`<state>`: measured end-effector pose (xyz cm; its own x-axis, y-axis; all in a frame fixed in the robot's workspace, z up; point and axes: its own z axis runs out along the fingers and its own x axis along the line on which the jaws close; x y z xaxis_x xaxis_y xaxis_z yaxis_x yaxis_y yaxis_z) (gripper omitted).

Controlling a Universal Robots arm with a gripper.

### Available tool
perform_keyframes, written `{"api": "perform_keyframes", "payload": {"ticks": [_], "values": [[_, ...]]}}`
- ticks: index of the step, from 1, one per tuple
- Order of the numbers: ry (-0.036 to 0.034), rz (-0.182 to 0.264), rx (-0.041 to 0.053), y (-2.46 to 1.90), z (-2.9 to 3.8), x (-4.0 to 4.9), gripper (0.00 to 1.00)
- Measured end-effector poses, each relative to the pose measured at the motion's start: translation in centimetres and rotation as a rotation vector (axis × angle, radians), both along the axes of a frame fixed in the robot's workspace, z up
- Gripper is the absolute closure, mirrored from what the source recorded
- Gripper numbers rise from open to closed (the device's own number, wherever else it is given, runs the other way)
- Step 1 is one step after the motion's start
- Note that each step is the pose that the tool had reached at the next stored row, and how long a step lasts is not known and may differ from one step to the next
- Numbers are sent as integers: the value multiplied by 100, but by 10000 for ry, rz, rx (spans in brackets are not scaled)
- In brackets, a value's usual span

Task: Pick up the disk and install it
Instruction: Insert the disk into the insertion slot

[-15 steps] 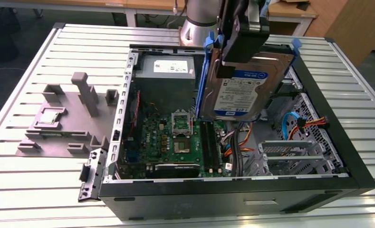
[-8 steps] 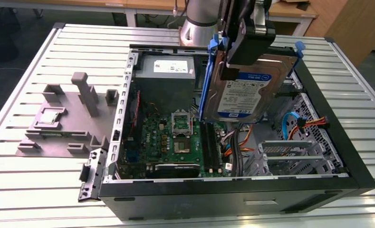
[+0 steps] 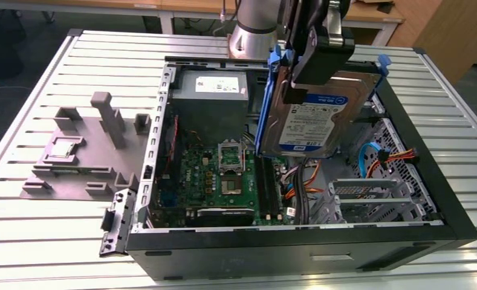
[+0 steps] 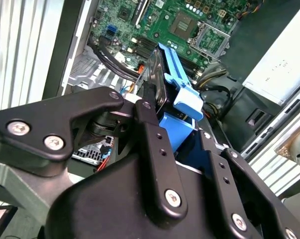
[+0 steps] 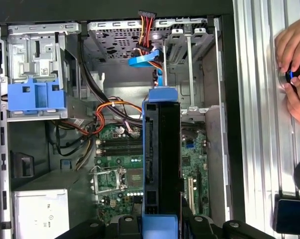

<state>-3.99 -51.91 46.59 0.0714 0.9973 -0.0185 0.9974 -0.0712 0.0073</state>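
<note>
A flat silver-grey hard drive (image 3: 315, 118), white-and-blue label showing, framed in a blue plastic carrier, hangs upright above the open black computer case (image 3: 303, 254).

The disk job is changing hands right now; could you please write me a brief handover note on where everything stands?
The gripper: shut on the disk, clamping its blue carrier.
The disk: held on edge in the air above the open computer case, over the motherboard.
Done: disk picked up.
Left: not installed; it sits in no bay, apart from the metal drive cage.
Note: a person's hands are at the table beside the case.
</note>
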Motion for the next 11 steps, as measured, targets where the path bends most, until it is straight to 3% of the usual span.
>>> {"api": "perform_keyframes", "payload": {"ticks": [4,6,11], "values": [[-2,0,-146,-18,-4,0,63],[-21,-1,-144,-27,-8,0,63],[-28,1,-38,-58,-22,17,63]]}}
